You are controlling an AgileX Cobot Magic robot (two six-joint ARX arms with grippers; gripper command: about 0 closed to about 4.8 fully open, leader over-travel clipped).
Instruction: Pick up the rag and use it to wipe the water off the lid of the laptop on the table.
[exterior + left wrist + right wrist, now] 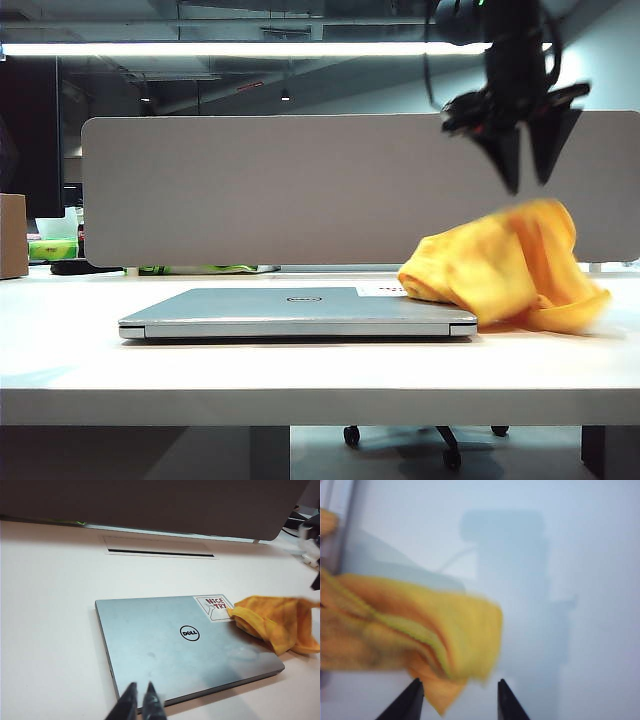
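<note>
While the right gripper [527, 160] hangs in the air at the right of the scene with its two fingers parted and nothing between them, the rag [510, 265] sits just below it, blurred, heaped at the right end of the laptop [300, 312] and spilling onto the table [300, 375]. One fold lies over the lid [170, 645] at its far right corner, beside a sticker [212, 607]. The left gripper [141, 700] is held high above the table, fingers almost together, empty. A grey divider panel [260, 190] stands along the table's far side.
</note>
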